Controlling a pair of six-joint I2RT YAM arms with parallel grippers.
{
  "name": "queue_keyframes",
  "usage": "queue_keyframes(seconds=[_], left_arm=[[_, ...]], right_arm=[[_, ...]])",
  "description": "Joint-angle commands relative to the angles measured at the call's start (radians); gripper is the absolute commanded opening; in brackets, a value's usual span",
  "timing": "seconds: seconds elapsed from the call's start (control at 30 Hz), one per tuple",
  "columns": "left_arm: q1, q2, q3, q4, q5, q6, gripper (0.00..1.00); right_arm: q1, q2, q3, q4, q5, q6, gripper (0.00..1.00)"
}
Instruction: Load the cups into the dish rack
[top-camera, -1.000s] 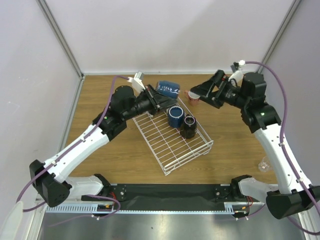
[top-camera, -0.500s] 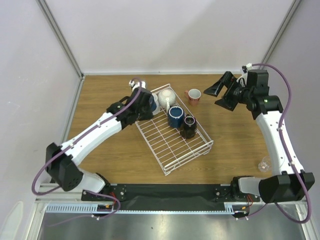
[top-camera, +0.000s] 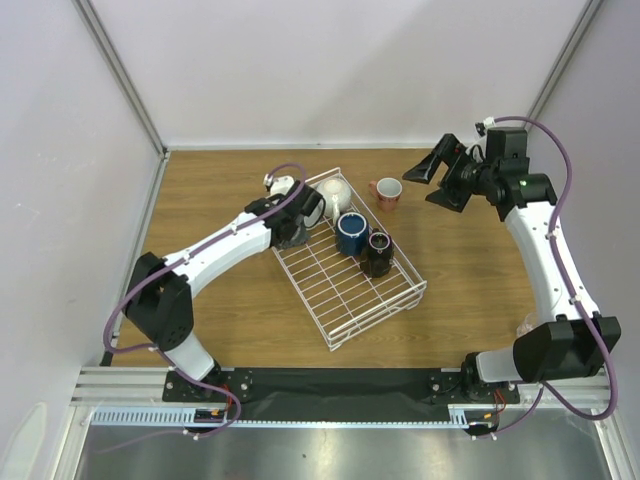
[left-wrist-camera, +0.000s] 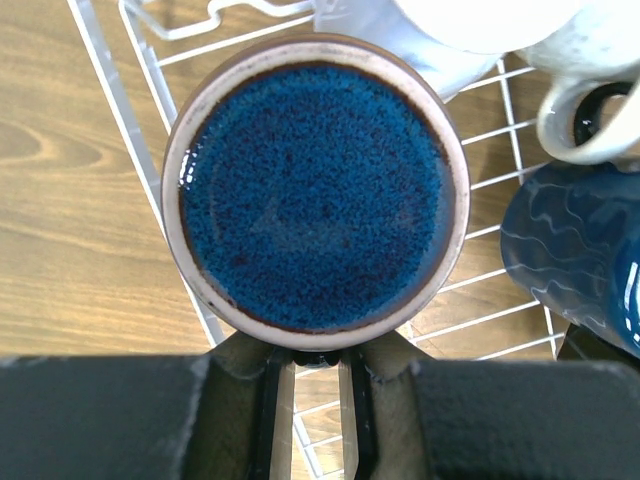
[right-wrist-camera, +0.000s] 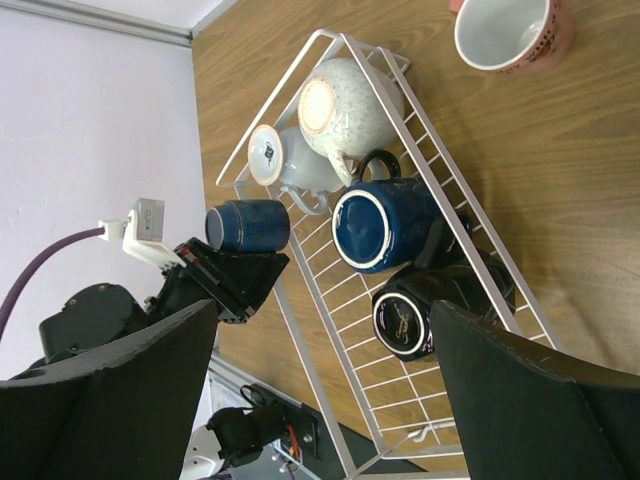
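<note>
wooden table: white wire dish rack, salmon-pink mug just beside.

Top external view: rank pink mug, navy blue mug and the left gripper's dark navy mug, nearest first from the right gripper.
1. Pink mug, on the table outside the rack.
2. Navy blue mug, inside the rack.
3. Dark navy mug, at the rack's left edge, in the left gripper.
</note>
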Motion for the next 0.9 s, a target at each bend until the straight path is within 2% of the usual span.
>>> queue_keyframes(seconds=[0.0,0.17,0.6,0.63,0.7,0.87], left_arm=[[0.009,0.013,0.043,0.004,-0.052,-0.094,0.0],[0.023,0.059,0.046,-0.014,-0.081,-0.155,0.0],[0.038,0.191,0.139,-0.019,-0.149,-0.171,0.0],[0.04,0.194,0.138,-0.011,-0.149,-0.171,0.01],[0.042,0.206,0.141,-0.022,-0.152,-0.169,0.11],[0.052,0.214,0.118,-0.019,-0.135,-0.174,0.14]], right_arm=[[0.017,0.018,0.058,-0.003,-0.008,-0.027,0.95],[0.042,0.038,0.059,-0.013,-0.009,-0.031,0.94],[0.08,0.084,0.089,-0.032,-0.005,-0.057,0.95],[0.08,0.087,0.09,-0.032,-0.005,-0.059,0.95],[0.08,0.09,0.092,-0.033,-0.003,-0.062,0.95],[0.08,0.089,0.085,-0.029,-0.005,-0.059,0.95]])
